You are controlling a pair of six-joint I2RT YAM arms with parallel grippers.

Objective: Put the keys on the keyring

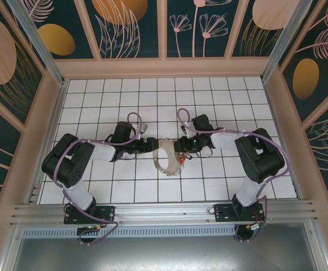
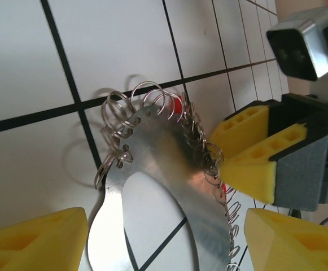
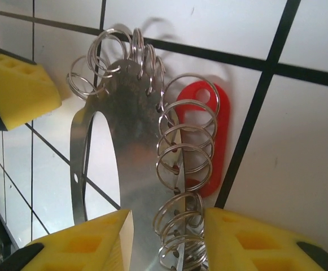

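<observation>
Overhead view looks down — both wrist views close, sharing the keyring (image 1: 167, 158).

White tiled floor (image 1: 124, 101), floral panels (image 1: 130, 28)

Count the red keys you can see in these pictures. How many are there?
1. A red key lies flat on the tile behind the small rings along the keyring edge, just beyond the right gripper. Others may be hidden behind the metal.

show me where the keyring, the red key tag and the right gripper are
keyring (image 3: 131, 121), right wrist view, on the flat metal band near its top.
red key tag (image 3: 220, 121), right wrist view, on the bare red plastic right of the small rings.
right gripper (image 3: 169, 240), right wrist view, midway between its yellow fingertips.
</observation>
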